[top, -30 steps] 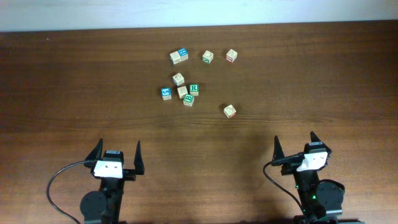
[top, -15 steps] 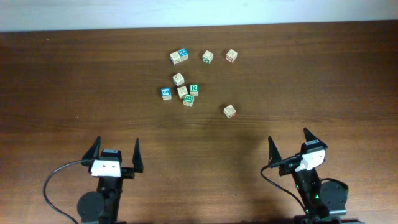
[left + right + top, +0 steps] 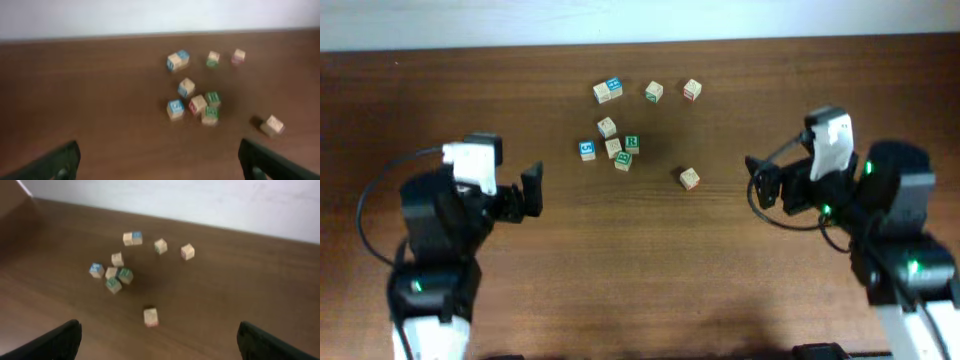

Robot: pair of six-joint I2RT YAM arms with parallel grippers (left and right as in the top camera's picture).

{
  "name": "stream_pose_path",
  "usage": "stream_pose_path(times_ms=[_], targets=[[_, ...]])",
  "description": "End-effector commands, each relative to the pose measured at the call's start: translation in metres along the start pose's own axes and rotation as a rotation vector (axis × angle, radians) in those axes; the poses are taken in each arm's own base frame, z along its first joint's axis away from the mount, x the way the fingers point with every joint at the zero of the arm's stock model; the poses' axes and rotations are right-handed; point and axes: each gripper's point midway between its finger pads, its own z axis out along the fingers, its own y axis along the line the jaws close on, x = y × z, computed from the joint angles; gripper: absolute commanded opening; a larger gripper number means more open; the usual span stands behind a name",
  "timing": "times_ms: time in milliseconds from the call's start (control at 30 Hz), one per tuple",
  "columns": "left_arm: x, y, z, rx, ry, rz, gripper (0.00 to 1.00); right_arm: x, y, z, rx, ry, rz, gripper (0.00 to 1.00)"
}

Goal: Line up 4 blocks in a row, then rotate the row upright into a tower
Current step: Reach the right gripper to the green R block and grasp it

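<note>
Several small wooden alphabet blocks lie at the back middle of the table. In a tight cluster sit a green "R" block (image 3: 632,144), a second green block (image 3: 623,159), a red-orange block (image 3: 614,148) and a pale tan block (image 3: 607,127). The left wrist view shows the same cluster, with the green "R" block (image 3: 212,98) on its right side. My left gripper (image 3: 528,190) hovers open left of the cluster, nothing between its fingers (image 3: 62,160). My right gripper (image 3: 758,182) hovers open to the right, and a lone pale block (image 3: 151,316) lies ahead of it.
A blue-printed block (image 3: 587,149) sits just off the cluster's left side. Behind it stand a tan and blue pair (image 3: 608,91), a green-printed block (image 3: 654,91) and a red-printed block (image 3: 692,89). A lone block (image 3: 690,178) lies right of the cluster. A white wall borders the table's far edge.
Both arms have come up from the front edge and reached forward to mid-table, one on each side of the blocks. Both grippers stay open. No block has moved.
</note>
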Motion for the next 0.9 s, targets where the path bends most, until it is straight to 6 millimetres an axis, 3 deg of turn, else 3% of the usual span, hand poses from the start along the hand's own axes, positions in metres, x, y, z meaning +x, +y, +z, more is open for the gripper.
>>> stream_pose_path(times_ms=[0,100,233,300,400,433,533,600,633,767,867], targets=[[-0.017,-0.003,0.021,0.065,0.139,-0.023,0.99,-0.015,0.010,0.020,-0.116,0.080,-0.001,0.98],[-0.003,-0.005,0.048,0.129,0.335,-0.049,0.99,0.002,0.012,0.060,-0.196,0.278,0.083,0.98],[0.017,0.000,0.070,0.135,0.441,-0.082,0.99,0.035,0.024,0.112,-0.220,0.480,0.082,0.98],[0.022,0.001,0.074,0.136,0.457,-0.087,0.99,0.055,0.027,0.142,-0.229,0.538,0.074,0.98],[0.023,0.001,0.075,0.136,0.460,-0.088,0.99,0.069,0.025,0.178,-0.263,0.549,0.120,0.98],[0.023,0.001,0.075,0.136,0.461,-0.088,0.99,0.075,0.023,0.184,-0.263,0.560,0.115,0.99],[0.023,0.001,0.075,0.136,0.461,-0.088,0.99,0.112,0.015,0.207,-0.170,0.668,0.059,0.88],[0.023,0.001,0.075,0.136,0.461,-0.088,0.99,0.138,0.009,0.218,0.007,0.751,-0.001,0.73],[0.023,0.001,0.075,0.136,0.461,-0.088,0.99,0.146,0.006,0.223,0.094,0.770,0.008,0.73],[0.023,0.001,0.075,0.136,0.461,-0.088,0.99,0.175,0.014,0.241,0.105,0.826,0.010,0.69],[0.023,0.001,0.075,0.136,0.461,-0.088,0.99,0.186,0.013,0.244,0.101,0.853,-0.003,0.53]])
